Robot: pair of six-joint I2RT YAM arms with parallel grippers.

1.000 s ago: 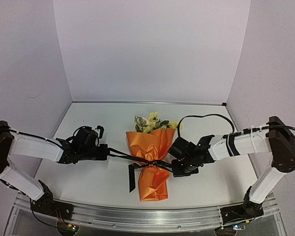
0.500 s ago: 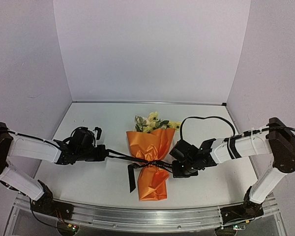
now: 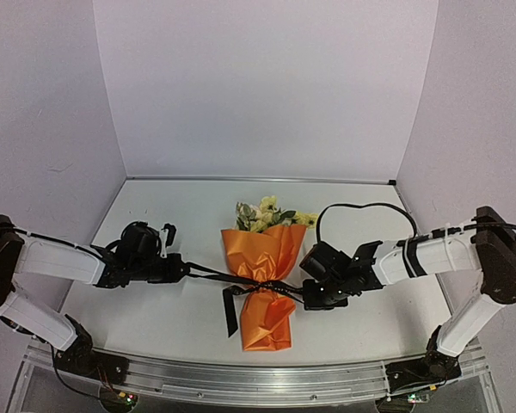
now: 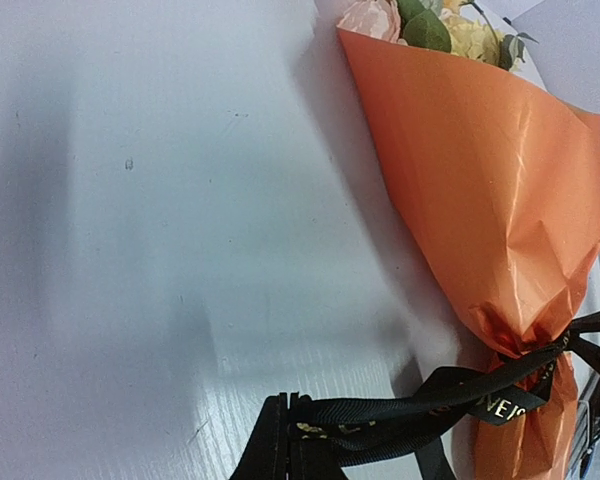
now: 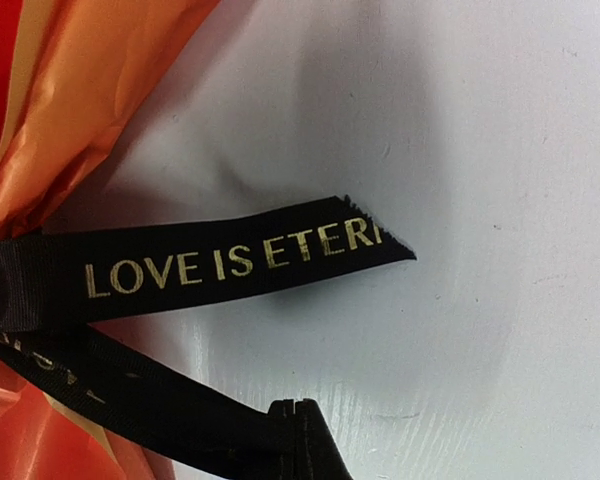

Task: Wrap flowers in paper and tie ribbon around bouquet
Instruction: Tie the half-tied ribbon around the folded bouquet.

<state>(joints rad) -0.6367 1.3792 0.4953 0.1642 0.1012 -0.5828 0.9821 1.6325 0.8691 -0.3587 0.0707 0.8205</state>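
Tying step. Bouquet [image 3: 263,274] lies mid-table [image 3: 168,320], ribbon [image 3: 210,274] cinched round its neck. Left gripper [image 3: 183,270] and right gripper [image 3: 307,298] each clamp a loop of the bow. Next, I judge: pull outward evenly to snug the knot.

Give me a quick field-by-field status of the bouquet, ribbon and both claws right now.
bouquet: orange paper cone lying on white table, pale yellow flowers at far, wide end
ribbon: flat black ribbon with gold lettering, crossed around cone's pinched waist
left claw: shut on ribbon strand, left of cone
right claw: shut on ribbon strand, right of cone
loose tail: lies toward near edge, left of cone's narrow end
bow: formed at cone's waist, one loop held in each claw
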